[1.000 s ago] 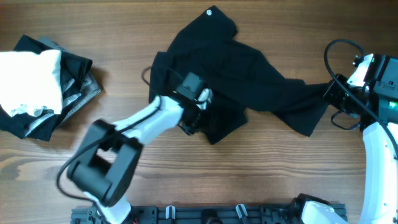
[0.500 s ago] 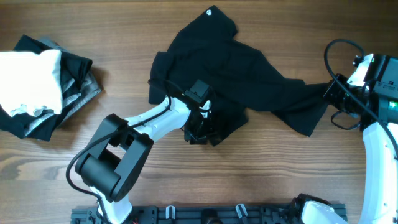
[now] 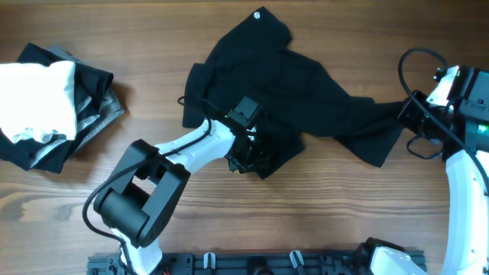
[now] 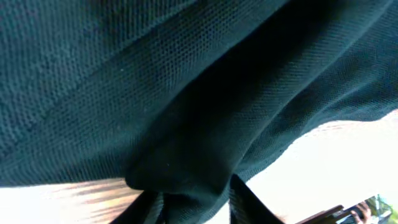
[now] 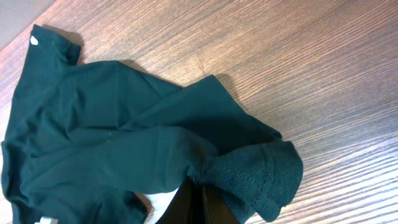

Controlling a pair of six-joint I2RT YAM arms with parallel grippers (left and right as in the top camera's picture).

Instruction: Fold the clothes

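Note:
A large black garment (image 3: 283, 84) lies crumpled across the table's middle, with a small round white mark (image 3: 257, 15) at its far edge. My left gripper (image 3: 248, 156) sits at the garment's near edge, its fingers around a fold of black fabric (image 4: 186, 180). My right gripper (image 3: 403, 116) is shut on the garment's right corner (image 5: 249, 174) and holds it stretched to the right. The white mark also shows in the right wrist view (image 5: 35, 41).
A pile of other clothes (image 3: 53, 103), white, grey and black, lies at the far left. The wooden table (image 3: 344, 206) shows around the garment. The right arm's black cable (image 3: 416, 57) loops at the right edge.
My left gripper has moved down and slightly nearer at the garment's near edge, into the fabric. The right arm has not moved.

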